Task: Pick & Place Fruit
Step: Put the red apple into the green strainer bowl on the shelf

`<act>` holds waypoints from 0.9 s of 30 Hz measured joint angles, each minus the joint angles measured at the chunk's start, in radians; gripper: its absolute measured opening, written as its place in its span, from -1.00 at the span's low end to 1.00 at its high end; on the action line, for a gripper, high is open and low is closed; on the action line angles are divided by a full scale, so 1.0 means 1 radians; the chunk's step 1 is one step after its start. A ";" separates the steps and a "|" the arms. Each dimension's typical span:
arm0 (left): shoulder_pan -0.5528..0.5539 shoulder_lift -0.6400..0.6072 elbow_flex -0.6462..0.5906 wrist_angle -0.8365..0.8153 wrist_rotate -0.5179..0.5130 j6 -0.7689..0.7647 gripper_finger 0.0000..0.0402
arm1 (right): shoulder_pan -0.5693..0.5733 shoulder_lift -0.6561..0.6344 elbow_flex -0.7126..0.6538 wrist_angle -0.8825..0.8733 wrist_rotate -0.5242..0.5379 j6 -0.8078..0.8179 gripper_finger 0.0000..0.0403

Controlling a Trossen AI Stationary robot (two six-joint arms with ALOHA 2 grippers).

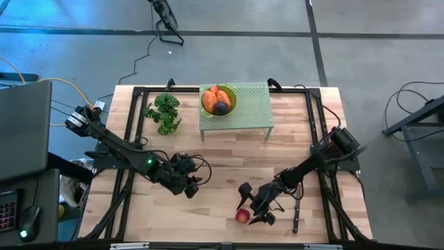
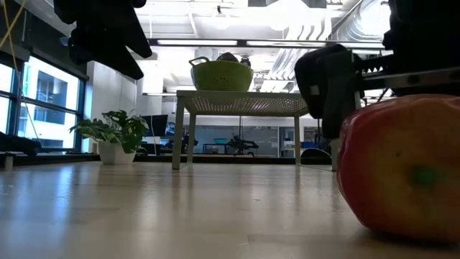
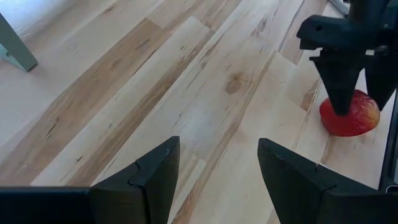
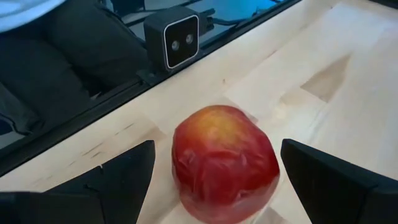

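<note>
- red apple (image 4: 225, 163) lies on the wooden table (image 1: 229, 173) near its front edge, between the right gripper (image 1: 258, 212)'s spread fingers (image 4: 118, 177), which do not touch it.
- left gripper (image 1: 193, 186) hovers well apart, fingers (image 3: 149, 180) spread, holding nothing.
- other fruit (image 1: 217, 101) sits in the green bowl (image 1: 232, 94).

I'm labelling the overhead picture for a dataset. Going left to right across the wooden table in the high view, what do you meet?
Left gripper, open and empty → red apple → right gripper, open beside the apple → slim black-handled knife.
</note>
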 joint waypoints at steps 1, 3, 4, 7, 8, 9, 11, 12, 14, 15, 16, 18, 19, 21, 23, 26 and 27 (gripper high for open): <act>0.000 0.000 0.000 0.000 0.000 0.000 0.05 | 0.000 0.011 0.000 0.017 0.000 0.000 0.69; 0.000 0.000 0.000 0.000 0.000 0.000 0.05 | 0.000 0.033 0.000 0.048 0.000 0.000 0.69; 0.000 0.000 0.000 0.000 0.000 0.000 0.05 | 0.000 0.044 0.000 0.053 -0.001 0.000 0.69; 0.000 0.000 0.000 0.000 -0.001 0.000 0.05 | 0.000 0.066 0.000 0.055 0.000 0.001 0.69; 0.000 0.000 0.000 0.000 -0.001 0.000 0.05 | 0.000 0.069 0.000 0.055 0.000 0.002 0.69; 0.000 0.000 0.000 0.000 -0.001 0.000 0.05 | 0.000 0.073 0.000 0.058 0.000 0.006 0.69; 0.000 0.000 0.000 0.000 -0.001 0.000 0.05 | 0.000 0.082 0.000 0.067 0.000 0.014 0.69; 0.000 0.000 0.000 0.000 -0.001 0.001 0.05 | 0.000 0.083 0.000 0.066 0.001 0.015 0.69; 0.000 0.000 0.000 0.000 -0.001 0.001 0.05 | 0.000 0.083 0.001 0.075 0.000 0.016 0.69; 0.000 0.000 0.000 0.000 -0.001 0.001 0.05 | 0.000 0.083 0.001 0.076 0.001 0.016 0.67; 0.000 0.000 0.000 0.000 -0.001 0.001 0.05 | 0.000 0.083 0.001 0.074 0.002 0.016 0.66; 0.000 0.000 0.000 -0.001 -0.001 0.002 0.05 | 0.000 0.083 0.001 0.074 0.003 0.016 0.60; 0.000 0.000 0.000 -0.001 -0.001 0.003 0.05 | 0.000 0.083 0.001 0.074 0.002 0.016 0.57; 0.000 0.000 0.000 -0.001 -0.001 0.004 0.05 | 0.000 0.083 0.001 0.074 0.002 0.020 0.49; 0.000 0.000 0.000 -0.001 -0.002 0.004 0.05 | 0.000 0.083 0.001 0.074 0.001 0.020 0.41; 0.000 0.000 0.000 -0.001 -0.002 0.004 0.05 | 0.000 0.083 0.001 0.074 0.000 0.021 0.29; 0.000 0.000 0.000 -0.002 -0.002 0.004 0.05 | 0.000 0.083 0.001 0.074 0.000 0.021 0.26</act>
